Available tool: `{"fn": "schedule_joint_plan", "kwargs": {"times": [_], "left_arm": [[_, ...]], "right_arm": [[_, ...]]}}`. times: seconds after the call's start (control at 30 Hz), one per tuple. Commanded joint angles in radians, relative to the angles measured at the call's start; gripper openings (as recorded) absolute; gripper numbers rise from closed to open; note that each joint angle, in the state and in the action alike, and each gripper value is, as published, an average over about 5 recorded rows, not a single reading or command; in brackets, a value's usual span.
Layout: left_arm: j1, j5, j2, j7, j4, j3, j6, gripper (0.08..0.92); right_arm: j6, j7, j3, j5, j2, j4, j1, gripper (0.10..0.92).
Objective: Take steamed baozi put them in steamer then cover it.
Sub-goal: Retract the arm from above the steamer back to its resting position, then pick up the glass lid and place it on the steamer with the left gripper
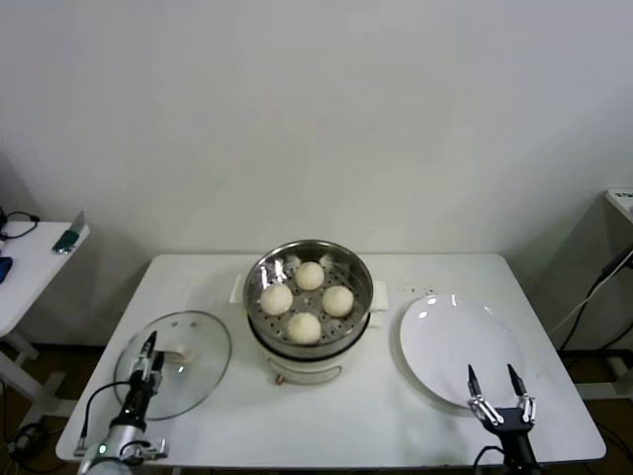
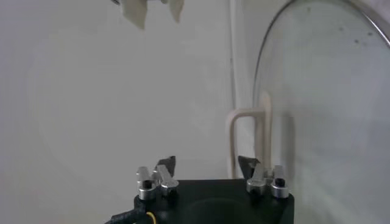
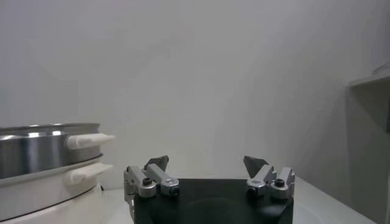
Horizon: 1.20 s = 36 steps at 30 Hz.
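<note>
The steamer (image 1: pixel 364 287) stands mid-table, uncovered, with several steamed baozi (image 1: pixel 310 275) on its perforated tray. Its steel wall and cream handles (image 3: pixel 42 158) also show in the right wrist view. The cover (image 1: pixel 198 381), clear glass with a white handle (image 1: pixel 178 349), lies flat on the table to the steamer's left. My left gripper (image 1: pixel 148 358) hovers low over the cover beside that handle. In the left wrist view its jaws (image 2: pixel 206 164) stand apart, the handle (image 2: pixel 247 131) just ahead of one finger, nothing gripped. My right gripper (image 1: pixel 495 386) is open over the plate's front edge.
A flat white plate (image 1: pixel 445 332) lies right of the steamer. A small white side table (image 1: pixel 35 262) with a few objects stands off the left end. The table's front edge runs just behind both grippers.
</note>
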Motion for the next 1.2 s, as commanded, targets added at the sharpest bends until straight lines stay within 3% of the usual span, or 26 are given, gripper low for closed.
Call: {"fn": "schedule_joint_plan", "kwargs": {"times": [0.03, 0.6, 0.97, 1.2], "left_arm": [[-0.044, 0.031, -0.002, -0.006, 0.037, -0.001, -0.003, 0.626], [-0.045, 0.010, -0.017, 0.032, 0.054, -0.005, -0.002, 0.151], [-0.006, -0.051, -0.013, 0.046, -0.014, -0.008, 0.000, 0.132], [0.050, -0.166, 0.015, 0.105, -0.211, -0.018, 0.040, 0.132]], "right_arm": [[0.005, 0.000, 0.001, -0.003, 0.009, 0.000, -0.005, 0.823], [0.000, 0.011, 0.001, 0.003, -0.004, -0.003, 0.009, 0.823], [0.000, 0.017, 0.003, -0.001, -0.008, -0.005, 0.007, 0.823], [-0.011, 0.046, 0.010, -0.058, 0.003, 0.006, 0.004, 0.823]]}}
